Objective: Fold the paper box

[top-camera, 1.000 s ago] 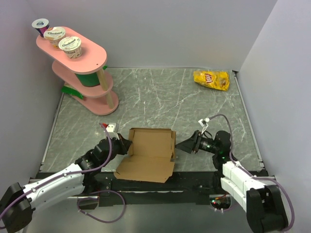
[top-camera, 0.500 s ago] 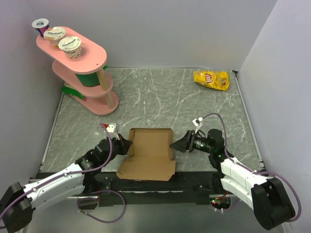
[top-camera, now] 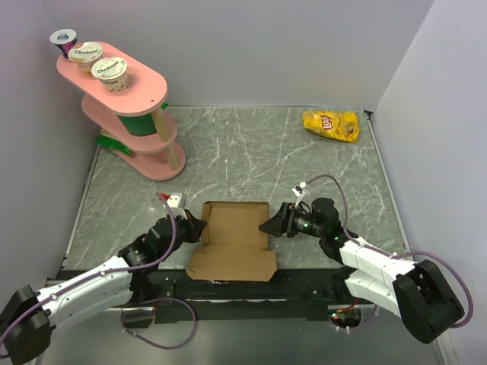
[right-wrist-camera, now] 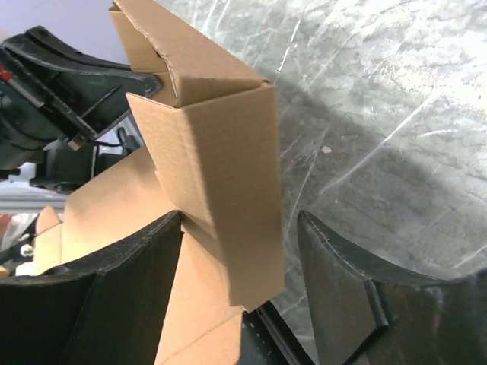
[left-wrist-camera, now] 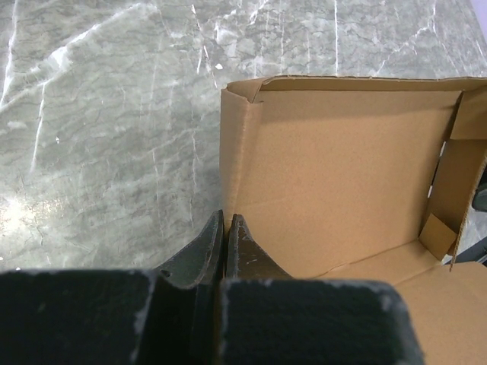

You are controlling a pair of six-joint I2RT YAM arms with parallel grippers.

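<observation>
Grey marbled stone made up the bench (top-camera: 251, 144), closed in by plain pale walls on three sides. Between the two hands, near the front edge, sat the paper box (top-camera: 234, 236) of plain brown corrugated cardboard. It looked roughly half formed: the rear and side walls stood up around the base, while the broad lid panel lay flat toward the arms, not yet folded over or tucked.

The left hand (top-camera: 202, 228) was fully closed at the box's left wall, apparently pinching the cardboard edge between its fingertips. The right hand (top-camera: 264, 226) was spread wide, its jaws straddling the right wall without gripping it.

Far beyond the left hand stood a pink tiered stand (top-camera: 125, 99) topped with small yoghurt cups (top-camera: 109, 70). Well beyond the right hand, in the far corner, lay a yellow chip bag (top-camera: 331, 125).
</observation>
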